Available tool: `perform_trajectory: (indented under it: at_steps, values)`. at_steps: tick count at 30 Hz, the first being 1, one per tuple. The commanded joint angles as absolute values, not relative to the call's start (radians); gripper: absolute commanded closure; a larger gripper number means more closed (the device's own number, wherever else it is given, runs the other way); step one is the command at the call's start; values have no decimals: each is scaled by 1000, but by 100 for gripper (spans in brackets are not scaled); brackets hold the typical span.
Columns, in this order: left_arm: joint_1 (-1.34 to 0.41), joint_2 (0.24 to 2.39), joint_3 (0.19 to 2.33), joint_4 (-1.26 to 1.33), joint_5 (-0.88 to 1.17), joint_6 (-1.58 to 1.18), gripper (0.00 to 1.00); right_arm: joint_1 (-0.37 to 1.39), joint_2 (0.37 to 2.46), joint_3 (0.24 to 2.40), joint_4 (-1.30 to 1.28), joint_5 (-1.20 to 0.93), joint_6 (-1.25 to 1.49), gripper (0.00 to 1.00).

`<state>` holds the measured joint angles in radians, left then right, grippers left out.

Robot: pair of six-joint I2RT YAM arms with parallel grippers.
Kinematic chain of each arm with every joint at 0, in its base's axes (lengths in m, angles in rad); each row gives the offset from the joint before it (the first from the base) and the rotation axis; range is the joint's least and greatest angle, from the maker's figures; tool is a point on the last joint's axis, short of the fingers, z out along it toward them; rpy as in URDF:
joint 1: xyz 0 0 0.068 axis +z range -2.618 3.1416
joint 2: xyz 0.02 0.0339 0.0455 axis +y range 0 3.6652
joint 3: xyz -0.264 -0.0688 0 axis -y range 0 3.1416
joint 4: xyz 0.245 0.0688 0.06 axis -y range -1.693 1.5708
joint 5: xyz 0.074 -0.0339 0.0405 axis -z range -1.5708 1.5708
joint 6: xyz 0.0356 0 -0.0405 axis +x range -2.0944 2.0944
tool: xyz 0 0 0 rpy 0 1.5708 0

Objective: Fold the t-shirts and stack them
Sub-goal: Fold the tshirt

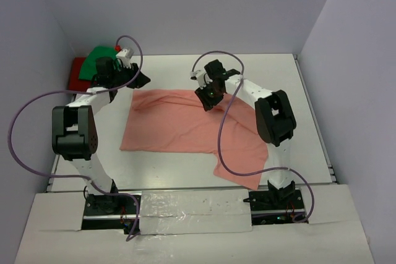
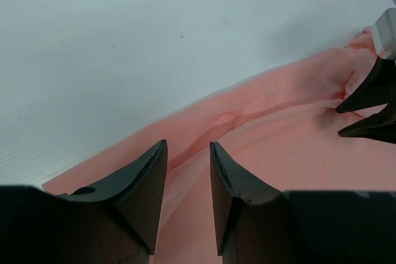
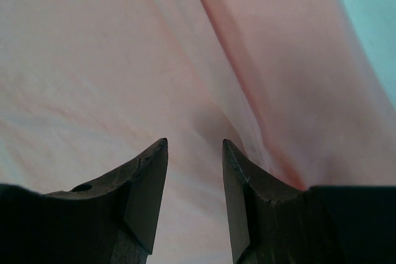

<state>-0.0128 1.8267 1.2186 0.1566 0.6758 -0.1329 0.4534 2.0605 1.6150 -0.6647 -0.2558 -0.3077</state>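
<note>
The salmon-pink shirt (image 1: 185, 125) lies spread on the worktop (image 1: 272, 72). Above its far edge the right pincer (image 1: 206, 100) stands apart, and at its far-left corner the left pincer (image 1: 141, 80) is likewise apart. Beyond that corner the green shirt (image 1: 99, 54) overlaps the red shirt (image 1: 77, 69).

Salmon-pink t-shirt (image 1: 185, 129) spread flat mid-desk (image 1: 281, 81), far edge rumpled, one sleeve trailing toward near right, beside right arm's base. Left gripper (image 1: 140, 80) at shirt's far-left corner, well above edge. Right gripper (image 1: 206, 101) over far edge, right of middle, angled down at cloth. Jaws' spacing not readable from above. Green t-shirt (image 1: 98, 59) bunched on red t-shirt (image 1: 77, 70) in far-left desk corner, partly behind left arm.
</note>
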Motion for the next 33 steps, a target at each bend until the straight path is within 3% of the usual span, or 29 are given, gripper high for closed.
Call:
perform_trajectory:
  at_steps: [1, 6, 11, 15, 33]
  values:
    - [-17, 1773, 1193, 196, 657, -127, 58, 477, 2088, 1695, -663, -235, -330, 52]
    - [-17, 1733, 1154, 204, 650, -118, 58, 509, 2089, 1680, -632, -164, -365, 53]
    - [-17, 1710, 1109, 239, 627, -121, 58, 528, 2050, 1628, -485, 96, -396, 52]
    - [-17, 1706, 1081, 255, 624, -129, 59, 529, 2057, 1632, -448, 189, -419, 52]
    - [-15, 1700, 1065, 244, 640, -118, 59, 529, 2137, 1687, -545, 63, -399, 54]
